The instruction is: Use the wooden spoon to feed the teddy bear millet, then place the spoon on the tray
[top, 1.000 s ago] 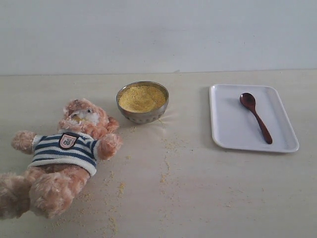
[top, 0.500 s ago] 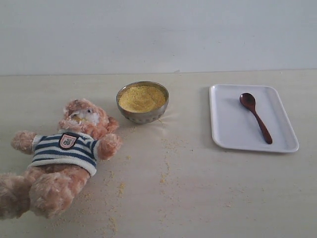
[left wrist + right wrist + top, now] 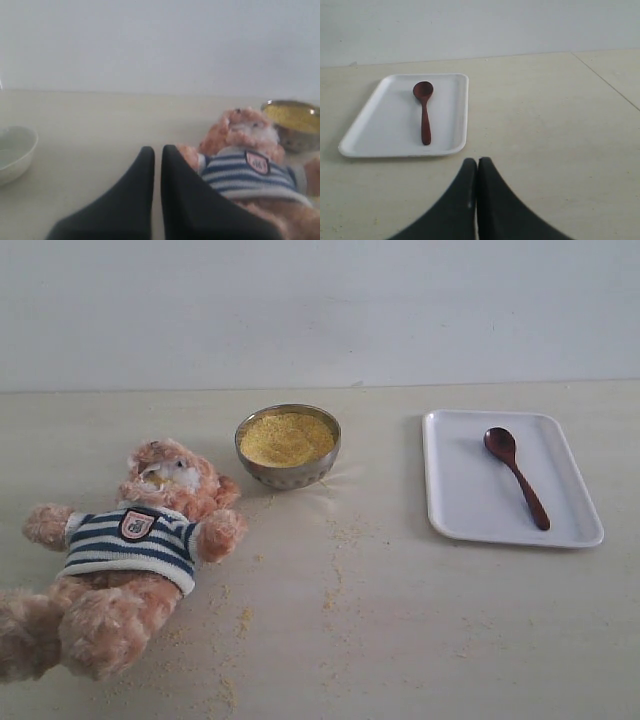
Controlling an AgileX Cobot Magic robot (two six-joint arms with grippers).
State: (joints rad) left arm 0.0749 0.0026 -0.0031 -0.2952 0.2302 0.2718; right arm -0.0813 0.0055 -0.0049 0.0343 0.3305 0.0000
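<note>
a pale beige table [image 3: 450, 640] runs back to a plain white wall [image 3: 320, 310].

the left gripper [image 3: 158, 150] has its black fingers pressed together with nothing between them. the teddy bear [image 3: 135, 540] lies on its back just beyond those fingertips, close beside one of them. further past it stands the metal bowl [image 3: 288, 472], heaped with millet [image 3: 287, 437]. a small white bowl [image 3: 15, 150] sits well apart on the other side of the fingers.

the right gripper [image 3: 477, 161] is likewise clenched on nothing. ahead of its fingertips, and clear of them, is the tray [image 3: 385, 130]. the wooden spoon [image 3: 423, 112] lies flat inside the tray, its bowl end away from the fingers.

loose specks [image 3: 335, 580] of millet are strewn over the table between the bear, the bowl and the near edge. a yellowish spot at the bear's muzzle may be grains, but it is too small to be sure.

judged from this, the task looks finished. the spill suggests that scooping and feeding are done. the spoon is on the tray and neither arm holds anything. nothing is plainly left except the scattered grain, which the task does not mention.
</note>
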